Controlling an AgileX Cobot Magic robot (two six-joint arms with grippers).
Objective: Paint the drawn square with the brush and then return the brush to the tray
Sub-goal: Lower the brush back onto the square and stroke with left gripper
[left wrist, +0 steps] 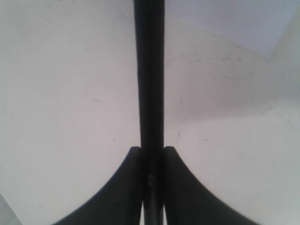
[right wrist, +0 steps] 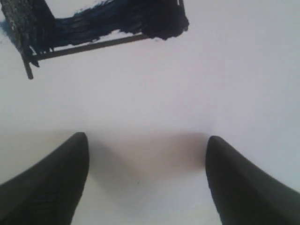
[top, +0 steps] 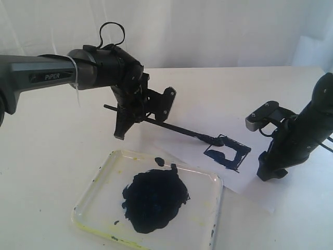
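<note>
nearest the viewer: the tray (top: 99, 190), clear and yellow-stained at its rim, lying on the white table (top: 47, 156). it holds 1 large blue-black paint blob (top: 155, 199) and 2 small dabs (top: 158, 160) near its far edge.

beyond it: the left gripper (top: 130, 119), jaws clenched on the shaft of the brush (top: 177, 130). the brush slopes down and to the right, and its loaded tip touches the far-left corner of the drawn square (top: 227, 152) on the paper sheet (top: 239, 179).

the square is part filled. dark strokes run along several of its sides, bare white shows in its middle, and thin outline is visible along 1 edge in the right wrist view.

the right gripper (top: 270, 174) stands just beside the square, on the sheet's right part. its jaws are spread wide and grasp nothing.

step in hand, as judged: painting, roughly midway. the return of the brush to the tray is not yet begun.

the next move seems to call for short strokes across the unpainted centre, with the tip kept inside the outline. a fresh dip in the blob may be needed if the bristles run dry.

count: 1 tray, 1 brush, 1 drawn square, 1 paper sheet, 1 large blob, 2 dabs, 2 grippers.
</note>
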